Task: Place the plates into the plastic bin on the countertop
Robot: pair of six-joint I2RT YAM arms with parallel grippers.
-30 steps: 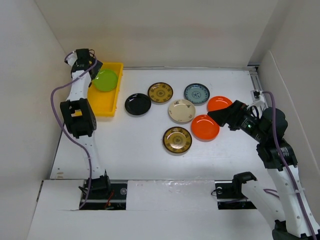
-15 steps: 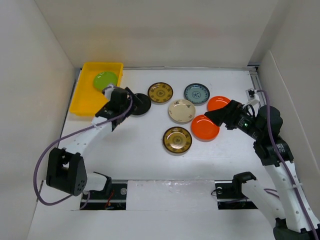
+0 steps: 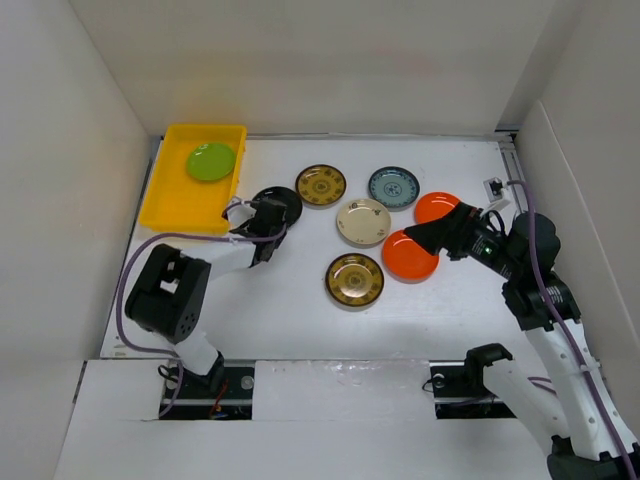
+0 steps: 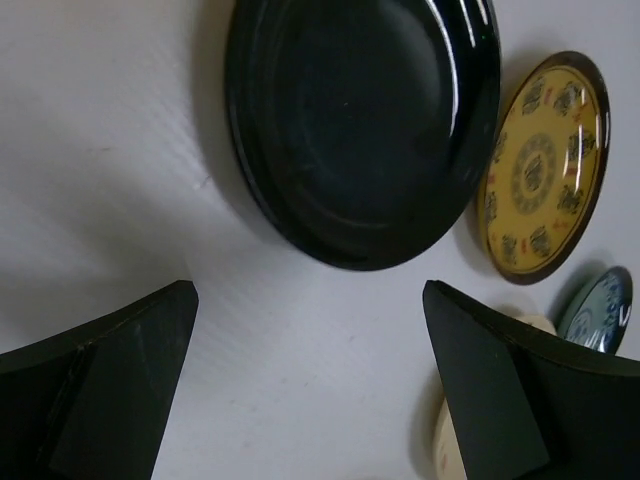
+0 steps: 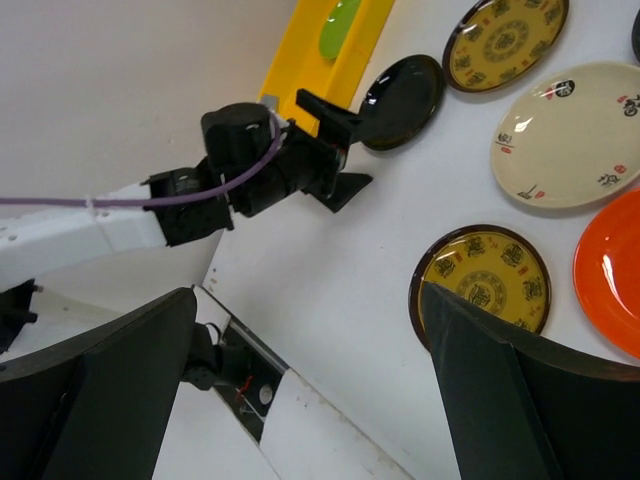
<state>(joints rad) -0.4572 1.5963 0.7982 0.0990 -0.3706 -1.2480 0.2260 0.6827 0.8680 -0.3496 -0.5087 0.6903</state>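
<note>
Found left gripper spread wide, low over the countertop, fingers facing the near rim of the black plate; contact cannot be confirmed from overhead. Noted plastic bin in the far-left corner along the side wall, holding only the lime green plate, black plate just beside its right wall. Recorded right gripper likewise agape above two orange plates. Logged cream plate, teal plate and brown-gold plates clustered mid-counter, with bare surface along the near edge.
</note>
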